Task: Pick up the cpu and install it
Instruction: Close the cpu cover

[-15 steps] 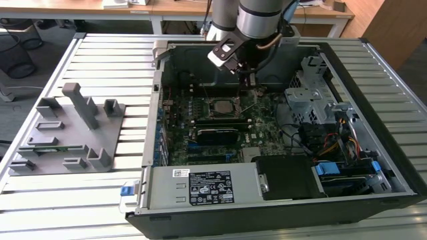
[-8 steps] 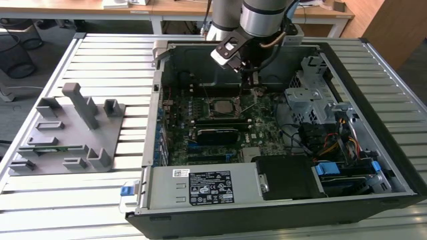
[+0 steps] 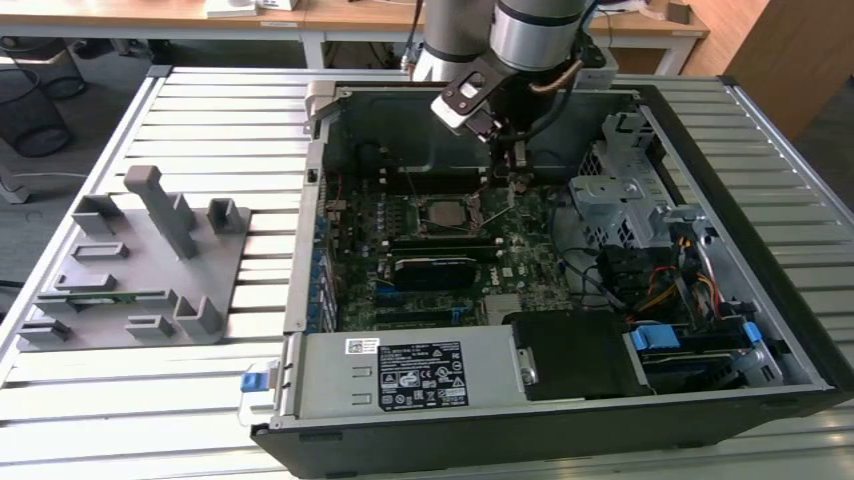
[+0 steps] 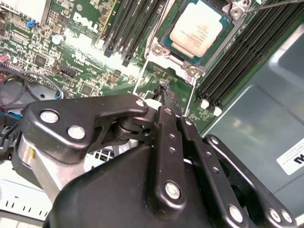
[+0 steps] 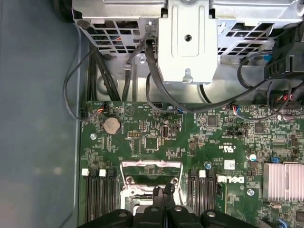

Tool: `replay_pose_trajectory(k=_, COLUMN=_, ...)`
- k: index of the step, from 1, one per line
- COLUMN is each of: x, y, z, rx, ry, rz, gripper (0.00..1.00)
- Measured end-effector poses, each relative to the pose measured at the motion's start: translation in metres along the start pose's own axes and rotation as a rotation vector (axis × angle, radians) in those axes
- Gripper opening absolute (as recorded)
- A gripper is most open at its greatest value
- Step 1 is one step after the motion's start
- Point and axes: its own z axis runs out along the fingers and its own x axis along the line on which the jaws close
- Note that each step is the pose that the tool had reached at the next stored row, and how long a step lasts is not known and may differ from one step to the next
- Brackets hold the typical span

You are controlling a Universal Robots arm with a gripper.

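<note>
Lying flat in the socket (image 4: 160, 50), silver top up, the cpu (image 4: 197, 28) is judged already placed. Just beside the socket, on the exterior view's right, the gripper (image 3: 514, 175) is held low, fingers pinched together on nothing, probably so that a narrow tip can be pressed at the socket's edge.

Open computer case (image 3: 534, 438), grey fixture (image 3: 150, 272)
</note>
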Motion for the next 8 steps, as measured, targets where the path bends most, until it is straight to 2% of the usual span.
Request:
replay_pose_trajectory(k=5, x=0.0001, y=0.0018, z=-0.0045, rx=-0.0001, ry=0.0003, rz=0.0, gripper=0.11)
replay_pose_trajectory(k=8, x=0.0, y=0.0091, z=-0.0045, rx=0.0003, ry=0.0002, rz=0.0, gripper=0.11)
